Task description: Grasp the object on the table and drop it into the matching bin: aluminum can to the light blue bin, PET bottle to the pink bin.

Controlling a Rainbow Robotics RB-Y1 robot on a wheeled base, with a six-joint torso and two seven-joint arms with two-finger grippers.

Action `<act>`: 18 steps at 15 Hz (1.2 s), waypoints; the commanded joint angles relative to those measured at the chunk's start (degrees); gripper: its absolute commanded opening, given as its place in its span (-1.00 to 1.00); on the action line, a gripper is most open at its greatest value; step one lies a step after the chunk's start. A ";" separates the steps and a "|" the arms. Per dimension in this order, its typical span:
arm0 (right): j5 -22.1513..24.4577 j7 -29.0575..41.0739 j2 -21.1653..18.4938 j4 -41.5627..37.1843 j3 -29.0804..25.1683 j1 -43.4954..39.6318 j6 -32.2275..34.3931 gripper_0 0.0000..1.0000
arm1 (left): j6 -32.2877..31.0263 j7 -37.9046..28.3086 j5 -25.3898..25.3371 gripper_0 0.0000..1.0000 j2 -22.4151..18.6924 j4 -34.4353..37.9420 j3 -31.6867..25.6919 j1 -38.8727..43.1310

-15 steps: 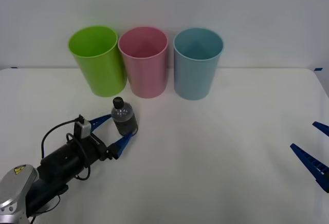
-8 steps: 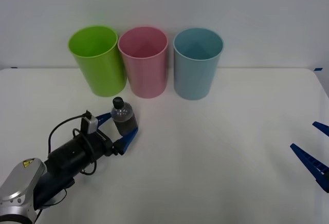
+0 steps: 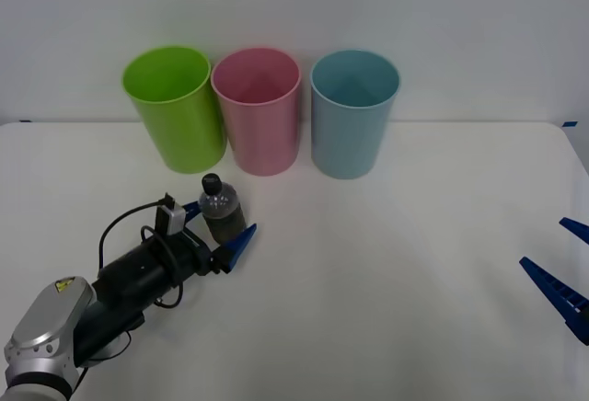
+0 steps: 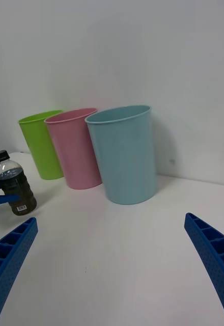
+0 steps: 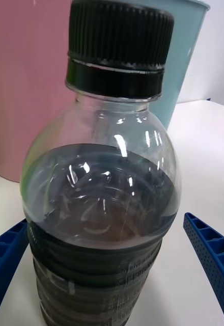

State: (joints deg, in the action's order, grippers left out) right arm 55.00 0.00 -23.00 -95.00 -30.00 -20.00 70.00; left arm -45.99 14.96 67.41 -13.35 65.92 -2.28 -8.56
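Observation:
The PET bottle [image 3: 221, 210], small and clear with a black cap and dark label, stands upright on the white table [image 3: 386, 263] just in front of the pink bin [image 3: 257, 111]. The light blue bin [image 3: 354, 116] stands to the right of the pink one. My left gripper [image 3: 216, 226] is open, one blue finger on each side of the bottle's lower body, not pressing it. The left wrist view has the bottle [image 5: 99, 204] close up between the open fingers [image 5: 211, 254]. My right gripper [image 3: 541, 243] waits open at the table's right edge, far from the bottle [image 4: 12, 186].
A lime green bin [image 3: 175, 107] stands left of the pink bin, all three in a row at the back by the white wall. The pink bin [image 4: 76, 147] and light blue bin [image 4: 124, 153] stand much taller than the bottle. Bare tabletop spreads across the middle and right.
My left arm has slid forward toward the bins, so its open fingers now reach further along both sides of the bottle. The bottle and the right arm have stayed put.

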 commanded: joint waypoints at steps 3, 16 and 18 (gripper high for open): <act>0.00 0.00 0.00 0.00 0.00 0.00 0.00 1.00 | 0.02 0.77 0.09 -0.91 0.34 0.00 0.00 -0.05; 0.00 0.00 0.00 0.00 0.00 0.00 0.00 1.00 | -2.09 -1.60 -2.20 -1.00 -3.61 6.94 -1.59 4.43; 0.00 0.00 0.00 0.00 0.00 0.00 0.00 1.00 | -2.09 -6.17 -2.20 -1.00 -5.19 12.56 -2.47 7.60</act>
State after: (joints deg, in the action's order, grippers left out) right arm 55.00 0.00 -23.00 -95.00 -30.00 -20.00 70.00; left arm -48.05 10.66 65.26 -17.91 76.09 -4.33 -2.30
